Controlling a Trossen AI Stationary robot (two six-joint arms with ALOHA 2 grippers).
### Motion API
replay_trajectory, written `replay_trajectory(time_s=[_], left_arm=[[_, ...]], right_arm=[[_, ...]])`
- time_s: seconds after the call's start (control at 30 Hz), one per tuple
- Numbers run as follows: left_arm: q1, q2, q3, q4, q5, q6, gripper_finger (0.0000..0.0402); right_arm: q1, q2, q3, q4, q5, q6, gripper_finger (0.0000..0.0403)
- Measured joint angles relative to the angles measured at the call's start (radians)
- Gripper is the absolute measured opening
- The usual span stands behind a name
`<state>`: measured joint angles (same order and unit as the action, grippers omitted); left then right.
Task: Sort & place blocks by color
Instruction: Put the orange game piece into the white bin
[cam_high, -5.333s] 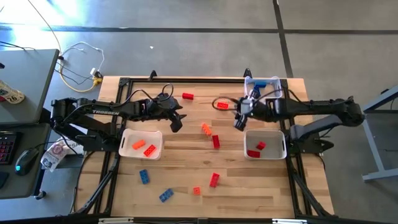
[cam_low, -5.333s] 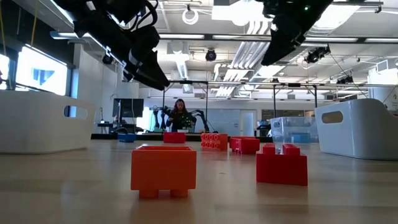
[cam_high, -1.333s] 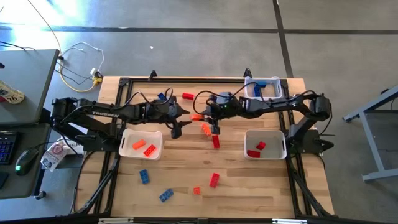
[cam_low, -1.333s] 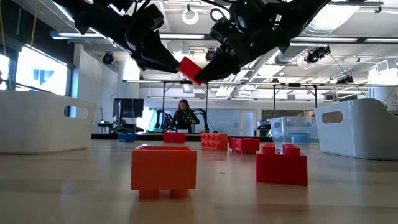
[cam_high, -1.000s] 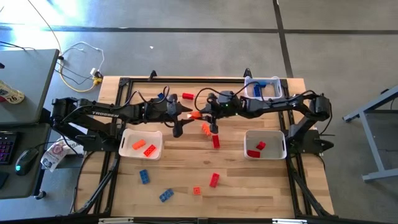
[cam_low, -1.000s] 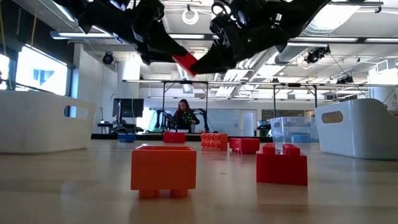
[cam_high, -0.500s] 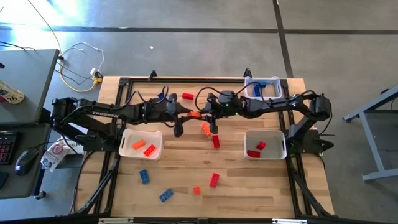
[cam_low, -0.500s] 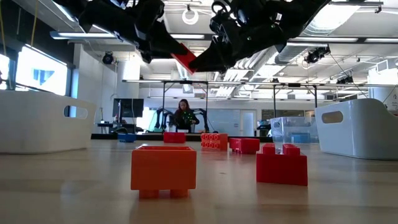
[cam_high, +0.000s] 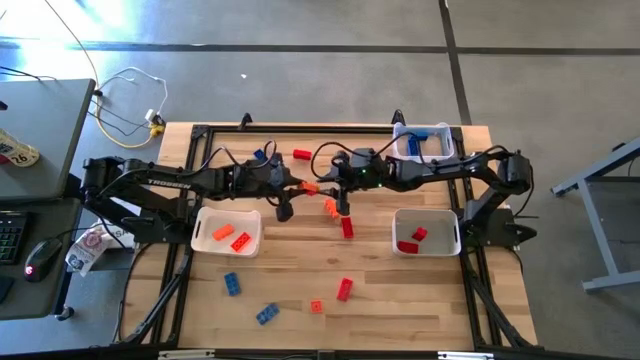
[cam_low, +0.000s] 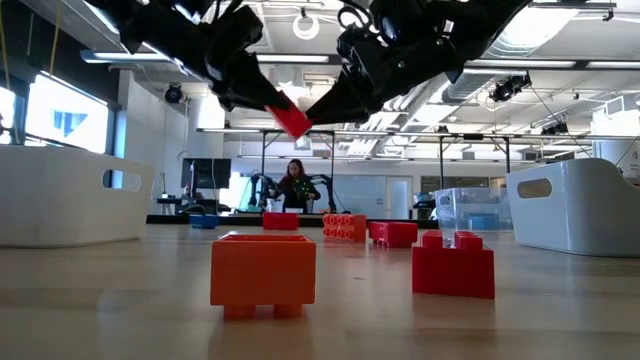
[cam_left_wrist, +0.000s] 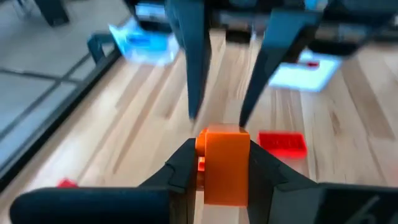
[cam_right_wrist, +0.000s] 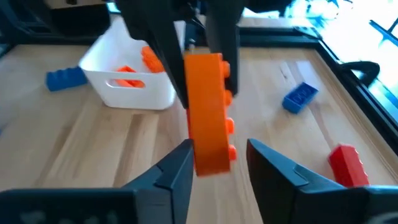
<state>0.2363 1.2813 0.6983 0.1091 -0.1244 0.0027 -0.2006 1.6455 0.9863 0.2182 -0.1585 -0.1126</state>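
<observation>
An orange block (cam_high: 310, 187) hangs in the air over the far middle of the table, between my two grippers. My left gripper (cam_left_wrist: 222, 177) is shut on it, coming from the table's left. My right gripper (cam_right_wrist: 214, 163) faces it from the right and is open, one finger on each side of the block's other end (cam_right_wrist: 210, 155). In the low view the block (cam_low: 292, 117) hangs high above the table. More blocks lie loose on the wood: red (cam_high: 347, 227), orange (cam_high: 331, 207) and blue (cam_high: 232, 284). My left gripper pinches the orange block's two broad faces (cam_left_wrist: 211, 167) between its two fingers at one end. The fingers come about level from the table's left. The block is lifted clear of the table, its free end toward my right gripper. Whether my right gripper touches the block cannot be told.
A white tray (cam_high: 205, 232) with orange blocks stands at the left, one (cam_high: 452, 236) with red blocks at the right, and a far one (cam_high: 400, 133) holds blue. Loose blocks lie near the front: red (cam_high: 345, 289), orange (cam_high: 316, 307), blue (cam_high: 267, 314).
My left gripper has shut on the orange block that my right gripper was holding up. My right gripper has opened. The block has stayed in the air between them and now hangs a little lower and more tilted.
</observation>
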Motion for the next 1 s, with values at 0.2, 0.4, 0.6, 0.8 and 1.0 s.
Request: replay_trajectory(time_s=[0.2, 0.4, 0.6, 0.8, 1.0], left_arm=[[-0.045, -0.054, -0.001, -0.142, -0.007, -0.047, 0.0064], [-0.110, -0.159, -0.001, -0.304, -0.047, -0.140, 0.0064], [-0.178, -0.268, -0.001, -0.535, -0.048, -0.306, 0.0064], [-0.242, -0.337, -0.001, -0.731, -0.047, -0.458, 0.0064], [-0.303, -0.368, -0.001, -0.903, -0.030, -0.611, 0.0064]], right_arm=[[0.005, 0.000, 0.000, -0.021, 0.008, 0.004, 0.0168], [0.005, 0.000, 0.000, -0.039, 0.037, 0.004, 0.0173], [0.005, 0.000, 0.000, -0.057, 0.042, 0.002, 0.0174], [0.005, 0.000, 0.000, -0.057, 0.042, 0.000, 0.0174], [0.005, 0.000, 0.000, -0.057, 0.042, 0.000, 0.0174]])
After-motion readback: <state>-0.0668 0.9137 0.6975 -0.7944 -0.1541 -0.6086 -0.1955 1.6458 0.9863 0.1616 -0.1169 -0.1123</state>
